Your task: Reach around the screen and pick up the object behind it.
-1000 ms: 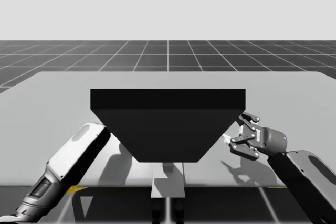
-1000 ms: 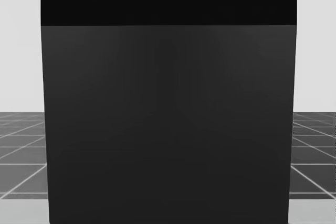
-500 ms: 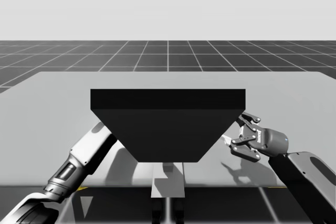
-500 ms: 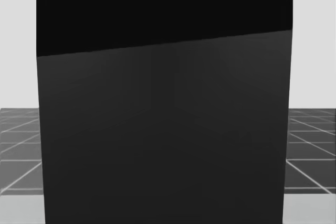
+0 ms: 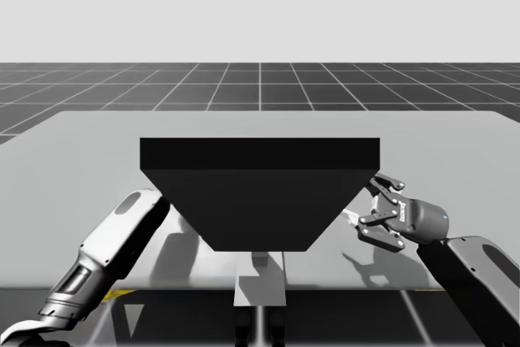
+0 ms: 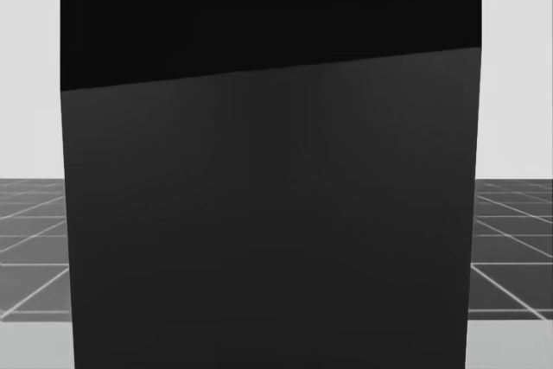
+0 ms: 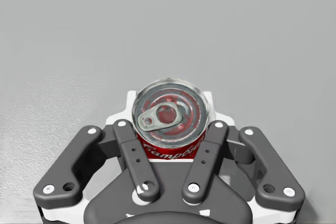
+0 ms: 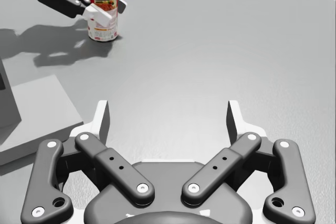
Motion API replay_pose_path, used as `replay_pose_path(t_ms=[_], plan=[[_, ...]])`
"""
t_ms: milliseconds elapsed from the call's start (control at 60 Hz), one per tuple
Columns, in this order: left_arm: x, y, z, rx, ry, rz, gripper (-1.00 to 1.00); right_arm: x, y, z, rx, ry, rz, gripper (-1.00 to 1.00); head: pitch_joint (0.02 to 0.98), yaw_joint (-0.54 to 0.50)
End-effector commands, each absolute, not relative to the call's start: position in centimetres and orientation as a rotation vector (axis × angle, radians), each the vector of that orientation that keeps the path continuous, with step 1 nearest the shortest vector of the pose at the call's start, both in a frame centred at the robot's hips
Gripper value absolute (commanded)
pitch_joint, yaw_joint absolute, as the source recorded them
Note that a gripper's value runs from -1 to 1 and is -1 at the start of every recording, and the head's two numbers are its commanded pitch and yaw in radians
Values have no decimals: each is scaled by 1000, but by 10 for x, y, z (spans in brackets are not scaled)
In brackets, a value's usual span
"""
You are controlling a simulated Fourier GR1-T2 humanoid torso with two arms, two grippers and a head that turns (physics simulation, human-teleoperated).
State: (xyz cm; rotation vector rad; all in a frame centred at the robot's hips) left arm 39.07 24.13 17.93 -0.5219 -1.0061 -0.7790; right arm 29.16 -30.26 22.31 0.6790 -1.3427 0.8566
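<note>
My left hand (image 7: 170,100) is clenched on the red can (image 7: 169,115), gripping it from both sides. The can stands upright on the tabletop (image 7: 168,24) behind the screen (image 5: 260,193), its long axis vertical. My right hand (image 8: 168,116) hangs released off the screen's right edge, well apart from the can, so I judge the lift falls to the left arm: straight up, keeping off the screen's back face, with room opening away from the screen.
</note>
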Motion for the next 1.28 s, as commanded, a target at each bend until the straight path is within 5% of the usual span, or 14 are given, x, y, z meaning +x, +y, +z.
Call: replay_pose_path(t_ms=[17, 350, 617, 1050, 1283], plan=[[388, 275, 199, -533, -1039, -811, 1000, 291, -302, 225, 695, -1342, 876, -1000, 101, -10], [376, 343, 223, -408, -1117, -723, 1000, 291, -303, 226, 691, -1354, 874, -1000, 98, -7], [370, 381, 279, -308, -1235, -678, 1000, 291, -303, 226, 690, -1366, 880, -1000, 101, -1], [354, 380, 361, -206, -1380, -723, 1000, 290, -303, 227, 685, -1402, 866, -1000, 103, -1], [334, 364, 399, -151, -1553, -739, 1000, 291, -304, 225, 676, -1436, 862, -1000, 102, -1]])
